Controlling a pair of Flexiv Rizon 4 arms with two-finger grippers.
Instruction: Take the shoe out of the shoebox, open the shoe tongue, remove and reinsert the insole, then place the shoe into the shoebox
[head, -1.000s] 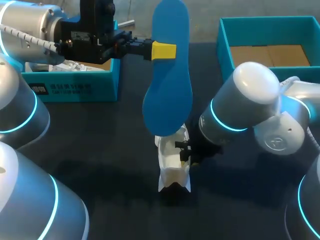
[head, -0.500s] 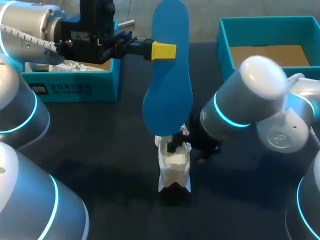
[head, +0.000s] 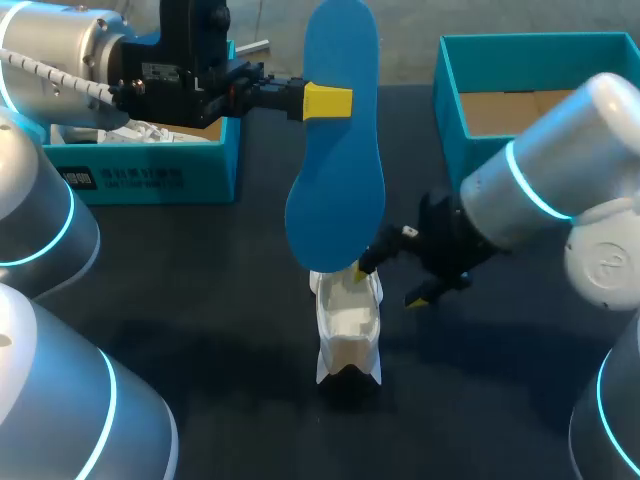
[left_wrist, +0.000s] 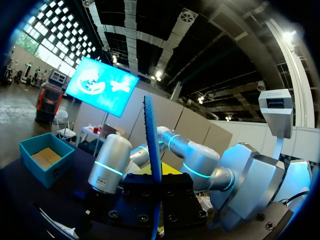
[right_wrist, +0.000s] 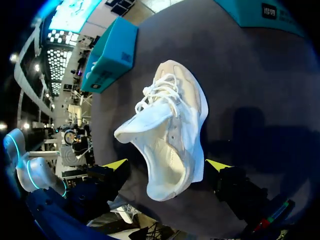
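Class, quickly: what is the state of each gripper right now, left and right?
Left gripper: closed on the blue insole.
Right gripper: open, holding nothing; white shoe ahead of it.

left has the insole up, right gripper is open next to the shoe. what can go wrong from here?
1. The shoe stands unheld, with the right gripper open beside it. Pushing the insole in may shove or tip it.
2. The left gripper pinches the insole at one edge only, so the long hanging end may twist, bend or miss the opening.
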